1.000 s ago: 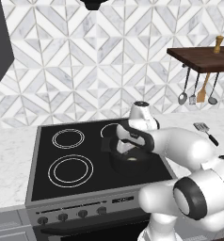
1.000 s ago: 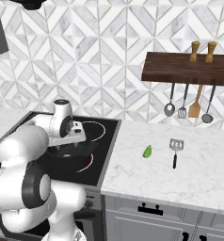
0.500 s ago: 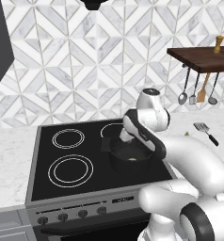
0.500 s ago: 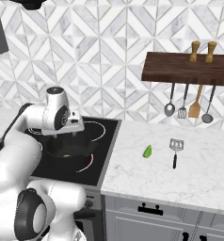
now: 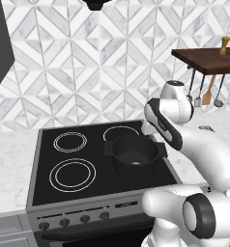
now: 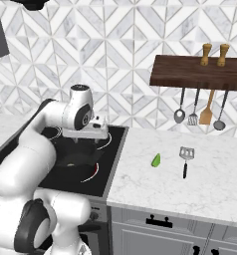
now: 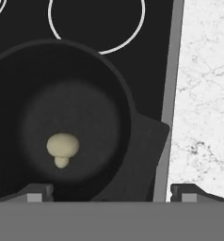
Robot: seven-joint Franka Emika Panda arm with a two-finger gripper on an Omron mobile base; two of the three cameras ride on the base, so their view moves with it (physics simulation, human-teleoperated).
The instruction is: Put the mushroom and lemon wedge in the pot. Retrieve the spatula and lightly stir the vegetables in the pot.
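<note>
The black pot (image 5: 129,171) sits on the stove's front right burner, and a pale mushroom (image 7: 62,148) lies on its bottom, also seen as a small pale bit (image 5: 135,164). My gripper (image 7: 111,194) hovers above the pot's right side, open and holding nothing, and its hand (image 6: 97,139) hangs over the stove's right edge. On the marble counter to the right lie the yellow-green lemon wedge (image 6: 156,160) and the spatula (image 6: 185,158), silver head away from me, black handle toward me. Both are well clear of the gripper.
The black stovetop (image 5: 49,144) has white burner rings on its left side. A wooden shelf (image 6: 190,74) on the wall carries two mills and hangs a ladle (image 6: 179,115), a slotted turner, an orange utensil (image 6: 206,115) and a spoon. A range hood (image 5: 0,43) juts out at the upper left.
The hand has lifted out of the pot and swung toward the stove's right edge. The mushroom stays on the pot's bottom. Lemon wedge and spatula have not moved.
</note>
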